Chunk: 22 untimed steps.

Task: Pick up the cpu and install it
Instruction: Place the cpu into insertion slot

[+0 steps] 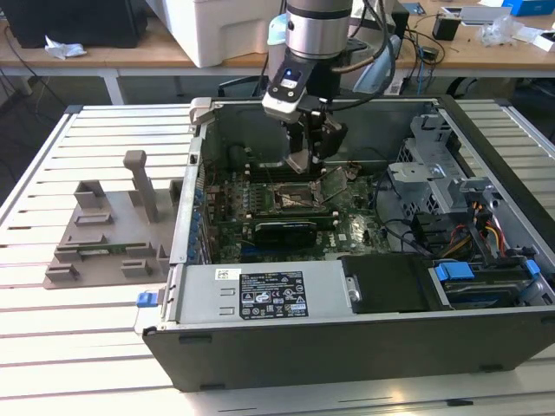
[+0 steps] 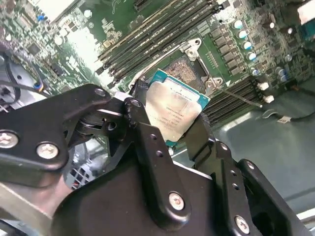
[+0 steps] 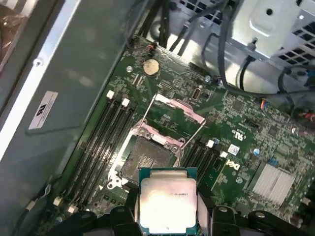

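In the exterior view, a grey holder tray lies at the exterior view's left, the open computer case stands beside it, and inside the case the gripper is clamped on the cpu, held just above the uncovered socket.

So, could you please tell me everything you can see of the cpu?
The cpu is a small, flat, square chip. It has a silvery-grey metal top plate with faint print, framed by a teal-green board edge. The claw is shut on it, with the black fingers pressing two opposite edges. It is held above the motherboard, close to the open socket, and is not seated in it.
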{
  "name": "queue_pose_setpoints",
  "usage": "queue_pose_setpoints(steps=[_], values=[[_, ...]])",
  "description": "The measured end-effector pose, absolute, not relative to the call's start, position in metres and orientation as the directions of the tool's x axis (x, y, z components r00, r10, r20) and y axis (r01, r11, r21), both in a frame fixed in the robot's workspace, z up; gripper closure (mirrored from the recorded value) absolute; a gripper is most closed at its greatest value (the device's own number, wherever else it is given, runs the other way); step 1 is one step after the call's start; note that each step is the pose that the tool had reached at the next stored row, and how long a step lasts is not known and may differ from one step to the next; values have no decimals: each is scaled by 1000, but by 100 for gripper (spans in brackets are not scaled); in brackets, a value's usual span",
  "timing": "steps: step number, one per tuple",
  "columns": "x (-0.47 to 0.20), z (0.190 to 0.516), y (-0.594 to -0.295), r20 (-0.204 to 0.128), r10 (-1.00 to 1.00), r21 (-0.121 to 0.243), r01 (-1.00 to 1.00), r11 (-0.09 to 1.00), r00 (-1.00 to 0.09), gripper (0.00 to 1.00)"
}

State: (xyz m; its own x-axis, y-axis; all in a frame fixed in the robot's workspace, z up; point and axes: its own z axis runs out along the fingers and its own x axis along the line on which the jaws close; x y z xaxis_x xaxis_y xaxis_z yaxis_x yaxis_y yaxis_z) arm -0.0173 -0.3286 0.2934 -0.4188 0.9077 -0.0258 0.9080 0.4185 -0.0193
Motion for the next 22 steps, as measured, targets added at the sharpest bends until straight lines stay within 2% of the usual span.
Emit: queue_pose_setpoints(steps=[4,9,14,22], values=[[-17,293,-329,-35,977,-22,977,212,-213,45],[-17,292,-329,-37,997,-23,997,72,-73,45],[-17,276,-326,-37,999,-24,1000,7,-7,45],[-17,256,-317,-37,999,-24,1000,-2,1,45]])
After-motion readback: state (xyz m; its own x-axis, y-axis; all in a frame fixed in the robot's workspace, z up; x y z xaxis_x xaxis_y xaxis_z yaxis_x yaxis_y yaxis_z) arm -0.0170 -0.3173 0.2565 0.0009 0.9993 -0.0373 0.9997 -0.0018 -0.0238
